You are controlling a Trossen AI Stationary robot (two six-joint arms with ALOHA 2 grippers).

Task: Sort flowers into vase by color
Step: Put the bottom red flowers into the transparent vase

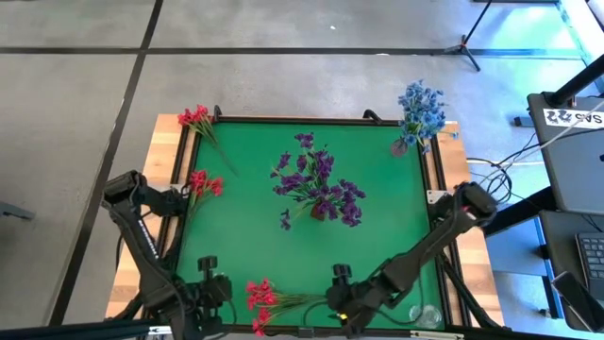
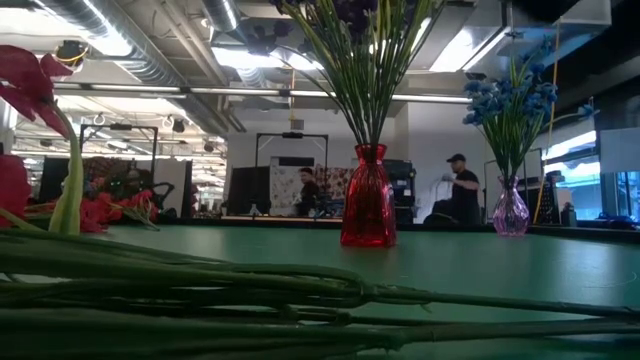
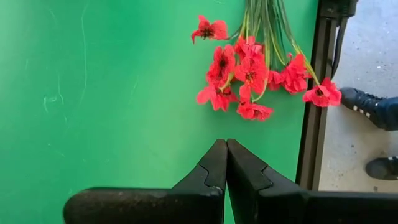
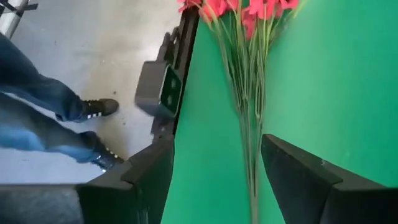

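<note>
A bunch of red flowers (image 1: 264, 300) lies flat on the green mat (image 1: 245, 227) by the near edge, its blossoms (image 3: 249, 68) toward the left and its stems (image 4: 245, 93) toward the right. My right gripper (image 4: 214, 146) hovers open over the stems, one finger on either side, touching nothing. My left gripper (image 3: 226, 146) is shut just left of the blossoms, holding nothing. Purple flowers stand in a red vase (image 2: 368, 210) at mid-table. Blue flowers stand in a pink-tinted vase (image 2: 510, 210) at the far right corner.
More red flowers lie at the far left corner (image 1: 198, 118) and the left edge (image 1: 203, 182). A small clear glass (image 1: 425, 314) stands at the near right corner. A person's legs (image 4: 43, 118) are beside the near edge. People move in the room behind.
</note>
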